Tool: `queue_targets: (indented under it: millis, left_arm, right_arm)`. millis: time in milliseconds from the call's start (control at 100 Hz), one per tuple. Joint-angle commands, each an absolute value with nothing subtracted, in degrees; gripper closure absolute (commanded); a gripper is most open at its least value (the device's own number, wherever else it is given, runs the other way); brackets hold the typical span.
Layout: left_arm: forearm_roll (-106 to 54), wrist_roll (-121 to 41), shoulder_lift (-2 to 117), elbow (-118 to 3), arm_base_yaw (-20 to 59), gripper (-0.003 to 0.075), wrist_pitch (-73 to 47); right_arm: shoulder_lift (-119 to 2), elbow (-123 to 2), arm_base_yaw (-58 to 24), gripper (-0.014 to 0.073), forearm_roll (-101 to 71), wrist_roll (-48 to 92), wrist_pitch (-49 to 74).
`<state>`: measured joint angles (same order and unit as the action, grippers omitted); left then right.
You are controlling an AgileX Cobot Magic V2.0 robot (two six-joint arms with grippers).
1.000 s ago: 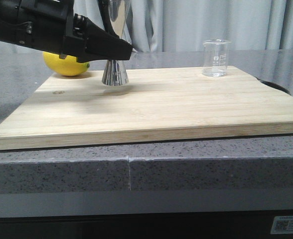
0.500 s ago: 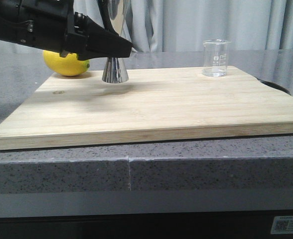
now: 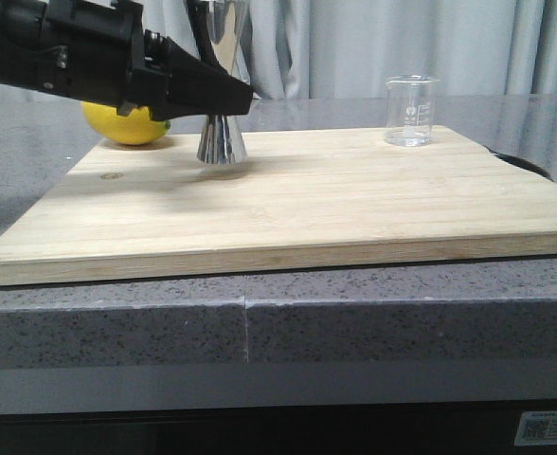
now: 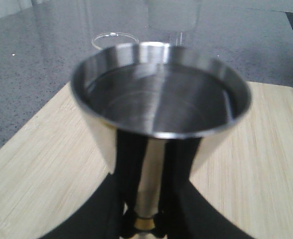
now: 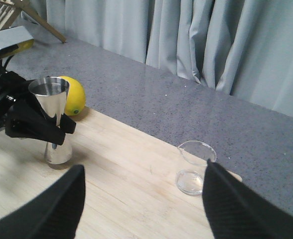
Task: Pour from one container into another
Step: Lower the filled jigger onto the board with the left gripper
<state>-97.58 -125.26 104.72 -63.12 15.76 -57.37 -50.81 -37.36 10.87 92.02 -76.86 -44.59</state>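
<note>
The left gripper [image 3: 224, 95] clamps the steel jigger [image 3: 220, 140] at its narrow waist, base just above the cutting board [image 3: 354, 204]. The right gripper [image 5: 141, 199] hangs spread above. The glass beaker [image 3: 411, 111], near the board's far right corner, is likely light, slippery, fragile: grip mid-wall.

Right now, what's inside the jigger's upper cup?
In the left wrist view the jigger shows only bare brushed steel inside, seemingly no liquid. Its lower cup is hidden; the left pincer grips its waist.
</note>
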Motion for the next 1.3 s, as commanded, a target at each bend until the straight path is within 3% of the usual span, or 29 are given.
queue_targets:
  millis: [0,1290]
  left_arm:
    - [-101.9,-125.2,102.3,-65.0,15.7,0.0732,-61.6]
    - [-101.9,-126.6,103.7,-65.0,15.7,0.0731,-61.5]
  right_arm:
    - [-50.1,-38.8,11.2,0.0141,89.6,-77.0,-45.1]
    - [-50.1,-38.8,11.2,0.0141,89.6,-77.0,-45.5]
